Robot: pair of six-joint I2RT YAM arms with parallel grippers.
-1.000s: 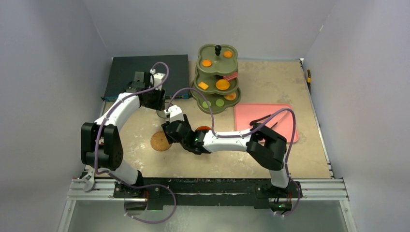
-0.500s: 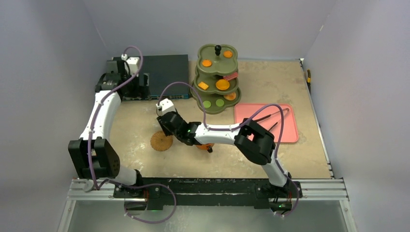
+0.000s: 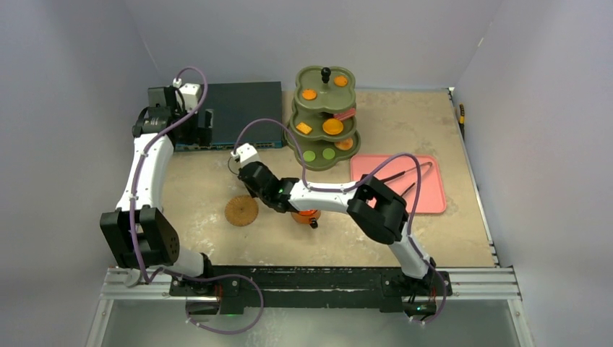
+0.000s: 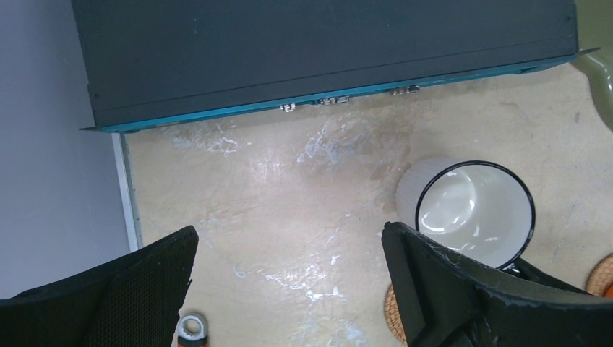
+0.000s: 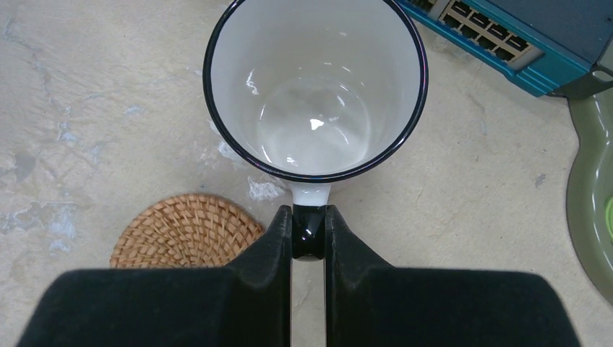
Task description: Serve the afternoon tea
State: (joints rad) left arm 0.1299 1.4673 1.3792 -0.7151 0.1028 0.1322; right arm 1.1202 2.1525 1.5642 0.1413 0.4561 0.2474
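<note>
The white mug [image 5: 314, 87] with a black rim stands upright on the table. My right gripper [image 5: 309, 233] is shut on its black handle. A cork coaster [image 5: 184, 231] lies just left of the handle, apart from the mug. In the top view the right gripper [image 3: 242, 170] reaches left across the table, past the orange mug [image 3: 305, 215]. My left gripper [image 4: 289, 289] is open and empty, high over the table near the dark-blue box [image 4: 325, 50], with the white mug [image 4: 473, 210] beside its right finger. The olive-green stand [image 3: 325, 119] holds orange and green biscuits.
A pink tray [image 3: 434, 195] with black tongs lies right of the stand. A small wrench [image 4: 191, 329] lies near the table's left edge. The stand's rim [image 5: 593, 195] is close on the right of the white mug.
My left gripper opened wide and swung back-left toward the blue box. My right gripper moved up to the white mug and closed on its handle.
</note>
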